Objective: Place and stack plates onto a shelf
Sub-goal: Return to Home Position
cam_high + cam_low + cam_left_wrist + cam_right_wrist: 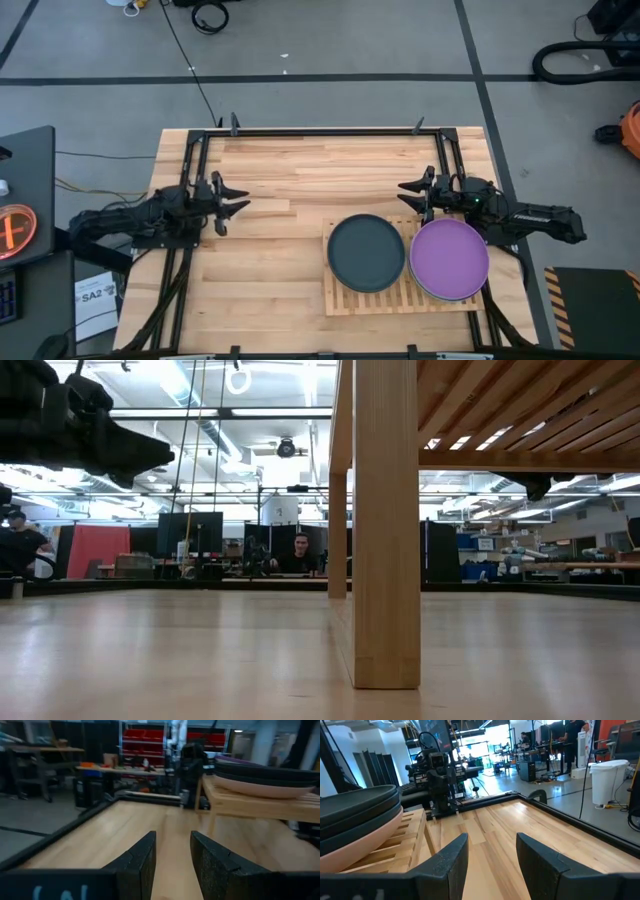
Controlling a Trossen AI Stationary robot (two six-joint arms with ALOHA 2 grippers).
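Note:
The slatted wooden shelf [400,290] stands on legs on the table's right half. On it are two stacks of plates. The left stack shows a dark plate [366,252] on top, the right one a purple plate [449,259]. In the right wrist view, dark plates [355,805] lie on a pink plate [365,845]. My left gripper [232,200] hovers open over the table's left part, far from the shelf. My right gripper [410,195] hovers open just beyond the shelf's far edge. Both grippers point toward each other.
Bare wooden table top [300,170] lies between the two grippers and along the far side. A black frame rail [330,131] runs along the table's far edge. In the low view, a shelf leg [385,520] stands on the table. People sit in the room beyond.

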